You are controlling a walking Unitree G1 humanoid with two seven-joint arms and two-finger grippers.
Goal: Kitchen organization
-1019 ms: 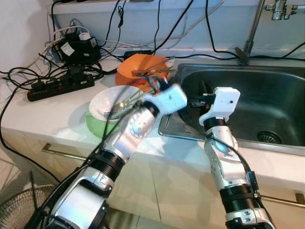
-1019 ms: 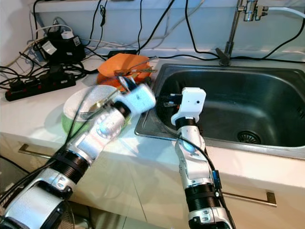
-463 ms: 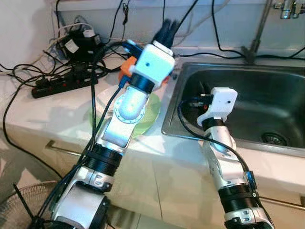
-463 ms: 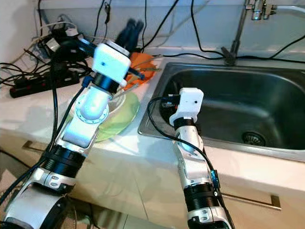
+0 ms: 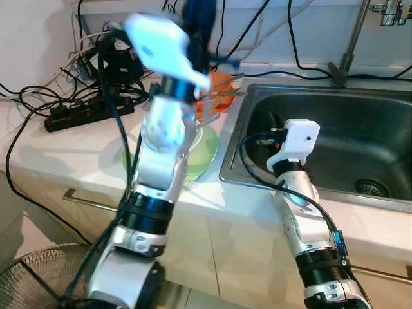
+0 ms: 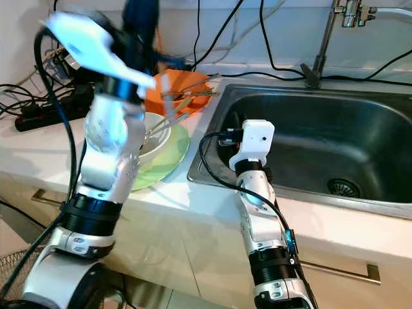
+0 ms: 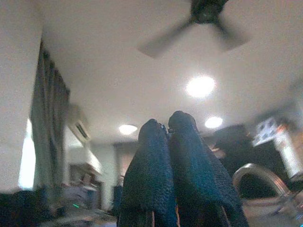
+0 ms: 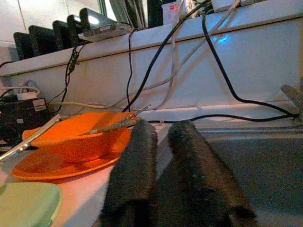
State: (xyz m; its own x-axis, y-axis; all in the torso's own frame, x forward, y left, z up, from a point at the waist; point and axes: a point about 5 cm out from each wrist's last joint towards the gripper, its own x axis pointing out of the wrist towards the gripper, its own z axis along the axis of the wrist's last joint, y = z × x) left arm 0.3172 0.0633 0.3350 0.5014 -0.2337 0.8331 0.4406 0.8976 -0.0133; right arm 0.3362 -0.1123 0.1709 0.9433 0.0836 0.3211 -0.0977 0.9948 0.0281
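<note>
Left pincer (image 7: 176, 137) pointing ceilingward above orange bowl (image 6: 172, 87), fingers pressed together, empty; should descend slowly. Right pincer (image 8: 162, 142) idling beside it, slightly parted.

We see the sink basin (image 5: 360, 138) lying open at 3 o'clock, its floor bare apart from the drain (image 5: 371, 187). The right pincer (image 8: 170, 175) sits at the basin's near left corner, fingers slightly parted. At 10 o'clock, the surface (image 5: 58, 151) is crowded with a power strip (image 5: 87, 111) and tangled cables (image 5: 38, 103). At 12 o'clock, the orange bowl (image 6: 180, 87) with utensils, the white bowl (image 6: 154, 132) and the green plate (image 6: 170, 154) block the strip beside the sink. The raised left arm (image 5: 164, 122) stands over them, its left pincer (image 7: 173, 146) pointing up, fingers together.
</note>
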